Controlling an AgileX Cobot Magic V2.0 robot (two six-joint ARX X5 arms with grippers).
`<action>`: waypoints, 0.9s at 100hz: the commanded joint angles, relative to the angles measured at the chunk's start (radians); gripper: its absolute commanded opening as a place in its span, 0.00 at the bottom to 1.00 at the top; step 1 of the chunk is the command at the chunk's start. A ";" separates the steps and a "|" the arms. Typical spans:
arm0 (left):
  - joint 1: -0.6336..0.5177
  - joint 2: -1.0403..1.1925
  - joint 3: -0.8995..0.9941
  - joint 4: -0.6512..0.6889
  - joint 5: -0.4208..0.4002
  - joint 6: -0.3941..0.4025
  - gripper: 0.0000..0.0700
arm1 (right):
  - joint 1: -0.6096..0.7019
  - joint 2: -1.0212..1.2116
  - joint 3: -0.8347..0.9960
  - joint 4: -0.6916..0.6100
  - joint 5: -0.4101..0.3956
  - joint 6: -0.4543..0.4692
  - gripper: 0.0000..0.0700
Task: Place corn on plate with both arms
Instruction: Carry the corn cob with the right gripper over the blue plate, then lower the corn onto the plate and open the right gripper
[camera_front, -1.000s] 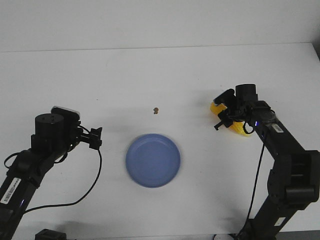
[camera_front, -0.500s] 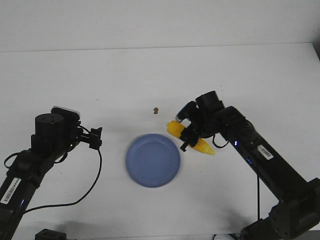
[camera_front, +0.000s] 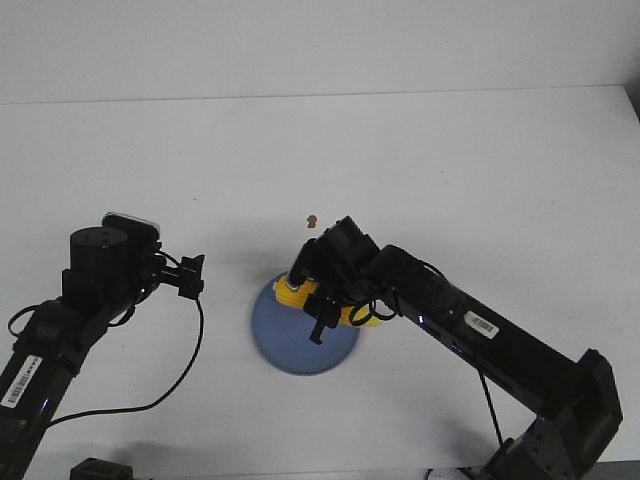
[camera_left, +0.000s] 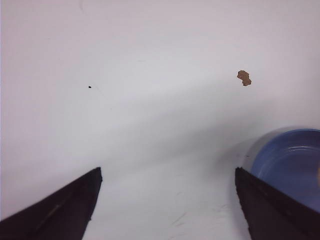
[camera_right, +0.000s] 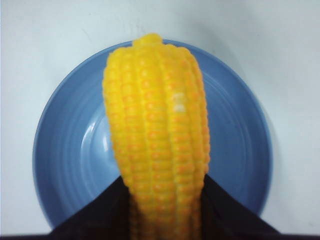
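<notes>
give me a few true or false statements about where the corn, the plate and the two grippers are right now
1. The right gripper holds the corn. True.
2. The corn is over the plate. True.
3. The left gripper is shut on the corn. False: it is open and empty, beside the plate.
4. The plate is red. False: it is blue.
5. A brown speck lies on the plate. False: it lies on the table, beyond the plate.

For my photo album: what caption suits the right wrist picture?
The right hand holds a bright yellow corn cob over a round periwinkle-blue plate.
</notes>
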 joint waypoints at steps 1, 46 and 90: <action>-0.003 0.010 0.010 0.004 0.003 -0.002 0.78 | 0.013 0.034 0.012 0.018 0.003 0.024 0.24; -0.003 0.010 0.009 0.003 0.003 -0.003 0.78 | 0.018 0.074 0.012 0.045 0.003 0.046 0.75; -0.003 0.010 0.010 0.011 0.006 -0.003 0.78 | -0.034 0.011 0.012 0.111 0.103 0.148 0.84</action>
